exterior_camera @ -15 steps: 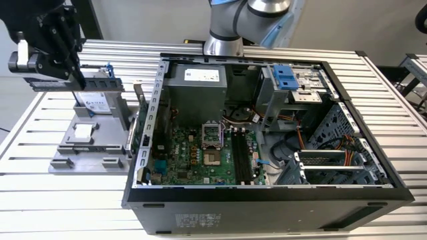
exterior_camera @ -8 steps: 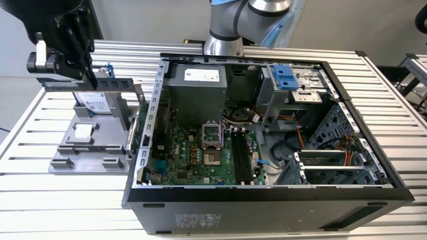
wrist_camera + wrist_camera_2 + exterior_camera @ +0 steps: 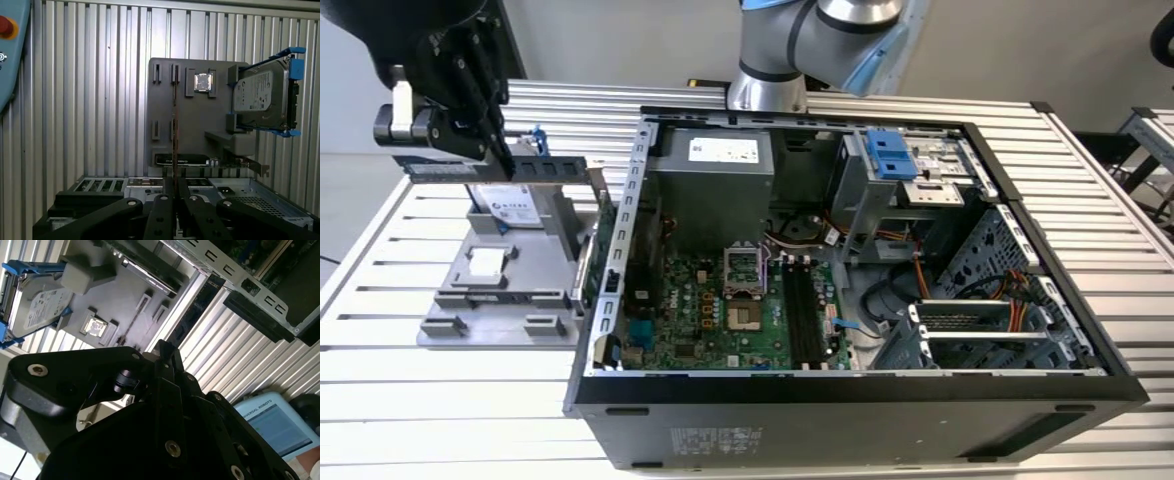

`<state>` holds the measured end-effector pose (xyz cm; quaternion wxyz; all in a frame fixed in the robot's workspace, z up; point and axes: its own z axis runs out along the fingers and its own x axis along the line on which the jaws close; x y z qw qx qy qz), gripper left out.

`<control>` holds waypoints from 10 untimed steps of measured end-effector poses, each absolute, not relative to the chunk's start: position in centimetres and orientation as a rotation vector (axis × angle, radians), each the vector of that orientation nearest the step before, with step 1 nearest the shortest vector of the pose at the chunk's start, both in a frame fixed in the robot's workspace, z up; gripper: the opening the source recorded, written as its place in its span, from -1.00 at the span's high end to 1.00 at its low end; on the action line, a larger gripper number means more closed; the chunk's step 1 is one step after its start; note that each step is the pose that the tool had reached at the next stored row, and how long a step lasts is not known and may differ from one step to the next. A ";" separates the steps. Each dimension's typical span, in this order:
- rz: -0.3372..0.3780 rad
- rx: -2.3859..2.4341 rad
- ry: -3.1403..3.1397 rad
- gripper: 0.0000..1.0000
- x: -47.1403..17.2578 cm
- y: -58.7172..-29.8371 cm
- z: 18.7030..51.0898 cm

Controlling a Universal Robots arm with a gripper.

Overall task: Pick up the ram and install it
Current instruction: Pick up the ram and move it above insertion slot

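Pincer [image 3: 491, 150] hanging over grey fixture plate [image 3: 487, 300], fingers pressing together on ram [image 3: 544, 167], pinching it. Ram lying level, long side along plate; cannot tell whether it is clear of plate's slots. In first wrist view, ram [image 3: 174, 125] showing edge-on, running out from between pincer [image 3: 174, 192] fingertips. Hard drive [image 3: 260, 97] in blue frame standing on plate below pincer, off to one side. Open computer case [image 3: 854, 390] sitting on bench [image 3: 400, 410] beside plate.
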<state>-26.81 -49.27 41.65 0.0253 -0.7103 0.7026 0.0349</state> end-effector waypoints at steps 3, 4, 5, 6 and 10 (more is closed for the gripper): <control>0.108 -2.196 2.172 1.00 -26.8 -49.3 41.6; 0.108 -2.196 2.173 1.00 -26.8 -49.3 41.7; 0.108 -2.196 2.172 1.00 -26.7 -49.3 41.6; 0.108 -2.196 2.172 1.00 -26.6 -49.3 41.7; 0.108 -2.196 2.173 1.00 -25.7 -49.3 41.6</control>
